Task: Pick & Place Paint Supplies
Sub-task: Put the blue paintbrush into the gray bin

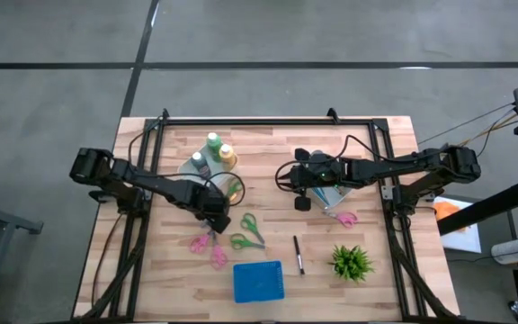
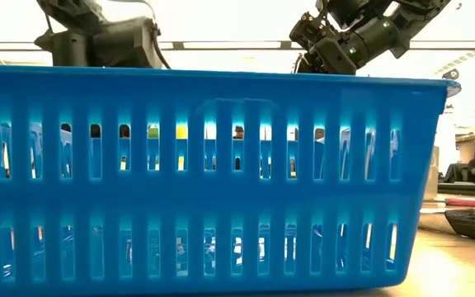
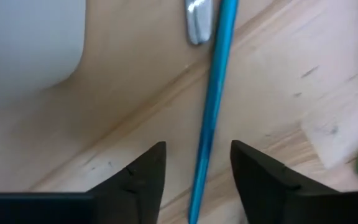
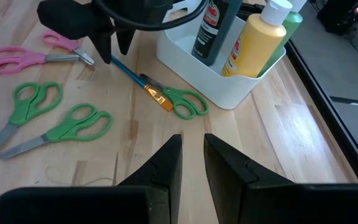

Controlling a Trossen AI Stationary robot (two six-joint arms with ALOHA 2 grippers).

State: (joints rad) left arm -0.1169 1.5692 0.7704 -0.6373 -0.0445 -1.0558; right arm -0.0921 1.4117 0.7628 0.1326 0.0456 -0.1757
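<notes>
High view: straight down on the whole table (image 1: 151,270), both arms in frame.
Low view: table height, pressed close to the blue basket (image 2: 204,181), which fills the frame.
Left wrist view: very near the wood, over a blue brush (image 3: 213,106).
Right wrist view: angled across the table; shares the white tray (image 4: 216,87) and bottles with the high view.

Blue basket (image 2: 204,181) blocks the low view; brush (image 3: 211,106) ends cropped.
</notes>
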